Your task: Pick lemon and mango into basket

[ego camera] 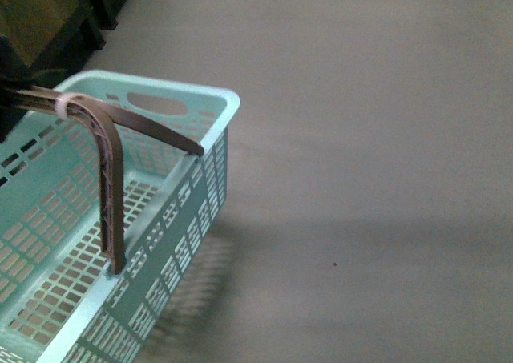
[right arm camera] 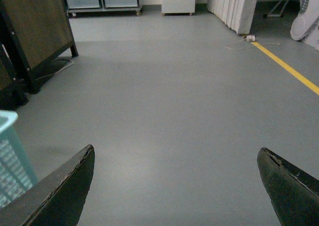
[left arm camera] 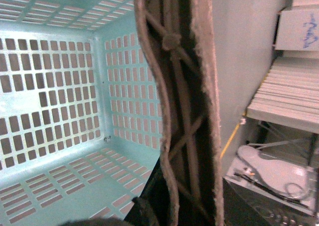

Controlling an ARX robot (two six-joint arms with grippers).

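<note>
Front view, lower left: mint-green basket (ego camera: 218, 98), seemingly lifted off the grey floor (ego camera: 361, 155) by its brown handle (ego camera: 112, 187), with a blurry shadow underneath. Empty inside as far as visible, and no lemon or mango anywhere in any view, so probably still at the carry-and-search stage. Left wrist view jammed right up against the handle; can't tell about the left jaws, clenched on it or not, though guessing clenched given the lifted look. Right jaws released, spread wide, grasping nothing, with bare floor between them and a basket corner at the lower left of that frame. For doing this bit well: keep the carry slow and level to avoid swinging, keep the right jaws open and low for scanning, then park the basket right beside the fruit. Material-wise: rigid slotted plastic walls, rounded rim, oval cutout. Handle ribbed, with a criss-cross lattice, fuzzy-looking edges and a pale band (ego camera: 68, 102) near the top. Floor smooth and matte.
</note>
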